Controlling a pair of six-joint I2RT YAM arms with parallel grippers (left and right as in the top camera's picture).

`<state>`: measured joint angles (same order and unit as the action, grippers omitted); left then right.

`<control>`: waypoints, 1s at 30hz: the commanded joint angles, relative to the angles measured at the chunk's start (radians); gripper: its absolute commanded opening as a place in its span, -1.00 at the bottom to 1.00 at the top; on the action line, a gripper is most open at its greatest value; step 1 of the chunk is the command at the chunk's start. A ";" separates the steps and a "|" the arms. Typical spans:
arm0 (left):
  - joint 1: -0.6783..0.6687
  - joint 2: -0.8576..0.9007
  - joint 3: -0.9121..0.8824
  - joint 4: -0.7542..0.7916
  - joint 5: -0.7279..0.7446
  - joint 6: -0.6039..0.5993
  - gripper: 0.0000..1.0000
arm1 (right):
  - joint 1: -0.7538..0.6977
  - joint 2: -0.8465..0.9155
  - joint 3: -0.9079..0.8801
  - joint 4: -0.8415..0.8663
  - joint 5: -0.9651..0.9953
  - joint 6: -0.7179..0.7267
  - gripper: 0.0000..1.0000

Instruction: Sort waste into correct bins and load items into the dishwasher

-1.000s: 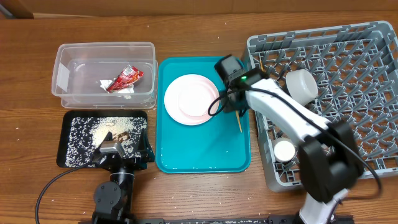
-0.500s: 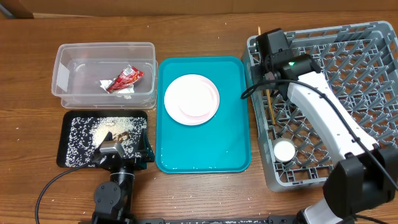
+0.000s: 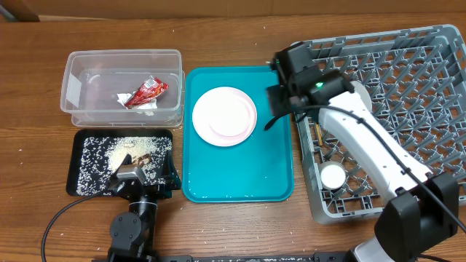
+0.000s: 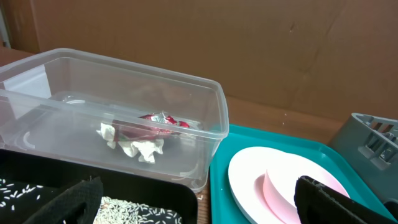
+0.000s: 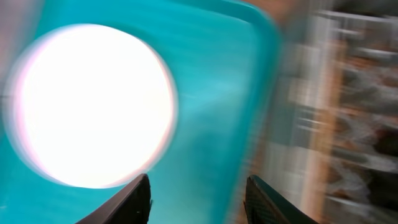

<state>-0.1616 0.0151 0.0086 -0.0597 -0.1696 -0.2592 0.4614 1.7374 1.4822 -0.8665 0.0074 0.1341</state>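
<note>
1. The grey dish rack (image 3: 422, 87) is being left behind. Half a second ago the right arm was being held over its left wall, and now it is being swung back over the bench toward the teal tray (image 3: 240, 175).
2. On the teal tray only a plate with a pink bowl on it is being shown. A second ago the chopsticks were being lifted from the tray's right edge.
3. The plate and bowl are being left unmoved, left of the tray's middle. They are being judged the last items waiting for the rack, and the likely next targets.
4. The clear tub (image 3: 120, 52) is being seen with the red wrapper (image 3: 147, 92) and the tissue (image 4: 134, 144) inside. The black tray (image 3: 73, 182) is being seen with the rice. Both are unchanged, so the waste sorting is being judged finished.
5. The right pincer (image 5: 198, 199) is being carried with its fingers apart and nothing between them. Its wrist view is being blurred by motion, with the plate just ahead.
6. The left pincer (image 4: 199, 208) is being held apart and empty, over the black tray's near edge.
7. The cup (image 3: 333, 175) is being seen in the rack's near-left corner.
8. A thin brown sliver, judged to be the chopsticks (image 3: 318, 135), is being seen down in the rack beside its left wall. The delivery is being judged done.
</note>
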 commanded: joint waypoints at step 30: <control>0.008 -0.009 -0.004 0.003 -0.014 -0.003 1.00 | 0.039 0.019 0.012 0.068 0.169 0.460 -0.92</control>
<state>-0.1616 0.0151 0.0086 -0.0597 -0.1696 -0.2592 0.5354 1.9434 1.4807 -0.7910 0.0193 0.5911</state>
